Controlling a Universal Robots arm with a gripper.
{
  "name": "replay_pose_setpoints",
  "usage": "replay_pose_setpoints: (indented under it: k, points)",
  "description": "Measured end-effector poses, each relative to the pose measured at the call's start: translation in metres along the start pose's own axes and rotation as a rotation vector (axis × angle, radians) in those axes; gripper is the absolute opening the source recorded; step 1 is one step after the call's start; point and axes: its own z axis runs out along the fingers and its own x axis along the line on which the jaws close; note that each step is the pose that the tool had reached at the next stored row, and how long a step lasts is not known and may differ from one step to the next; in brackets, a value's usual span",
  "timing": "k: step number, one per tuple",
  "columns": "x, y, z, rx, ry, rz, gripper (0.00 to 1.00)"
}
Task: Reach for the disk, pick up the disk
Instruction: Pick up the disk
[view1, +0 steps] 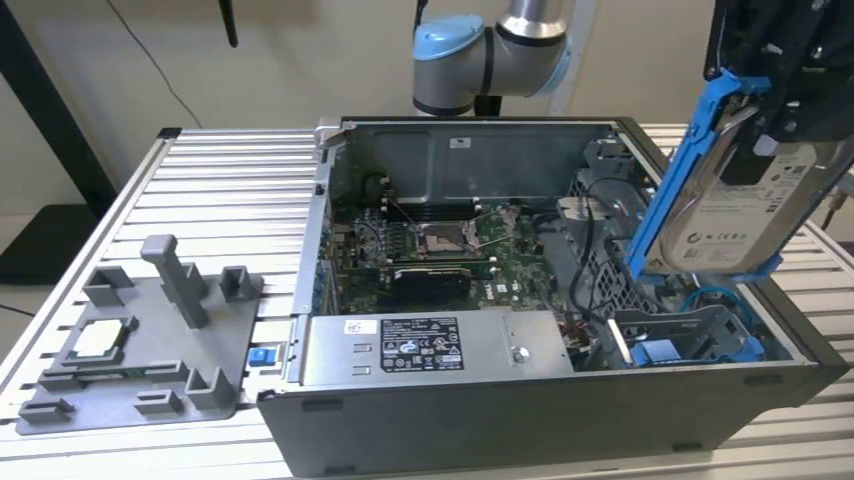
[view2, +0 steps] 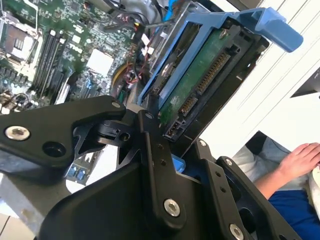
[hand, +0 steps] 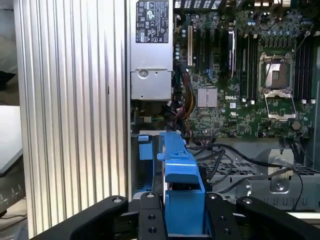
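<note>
The gripper (view1: 767, 110) is clamped on the disk (view1: 747, 205), which hangs tilted in the air above the open computer case (view1: 534, 420), near the worktop's (view1: 214, 190) edge. The pick-up seems done; the grip should hold firm.

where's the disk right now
The disk hangs in the tool at the exterior view's right, lifted above the open computer case and its blue drive bay.

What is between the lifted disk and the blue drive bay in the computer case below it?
In the exterior view, nothing solid lies between them: the disk, held by the gripper, hangs in open air above the blue drive bay. A thin blue cable curves just beneath it.
</note>
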Motion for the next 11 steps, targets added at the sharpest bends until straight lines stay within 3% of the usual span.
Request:
replay_pose_setpoints:
  k: [6,11]
  points:
    - [0.0193,-0.0007,0.0053,0.0,0.0,0.003,0.0]
    - [0.0204,-0.0007,0.0068,0.0,0.0001,0.003,0.0]
